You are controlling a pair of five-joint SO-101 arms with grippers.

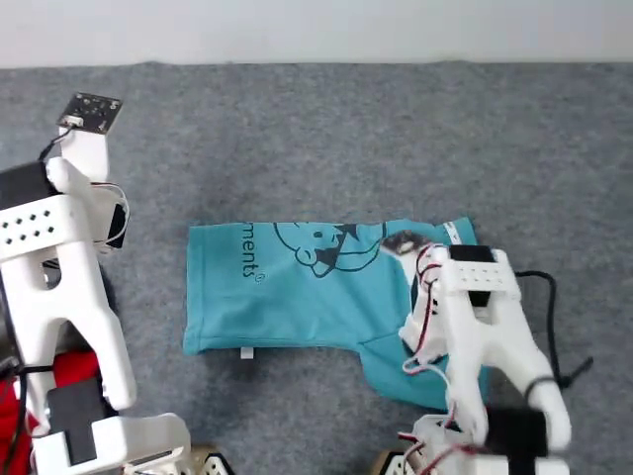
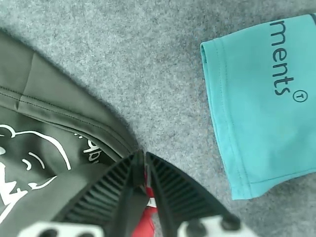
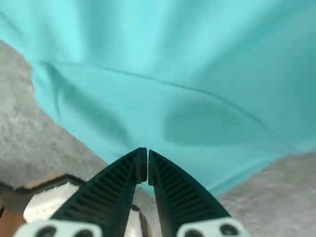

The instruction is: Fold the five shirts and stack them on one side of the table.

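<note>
One teal shirt [image 1: 287, 297] lies spread in the middle of the grey table [image 1: 297, 129]. Your right gripper [image 3: 147, 154] sits over its edge with the fingers pinched together, nothing visibly caught between them. Your left gripper [image 2: 144, 159] is off to the side at the hem of a dark printed shirt [image 2: 44, 123] — fingers pressed together too, clear of the teal one.
</note>
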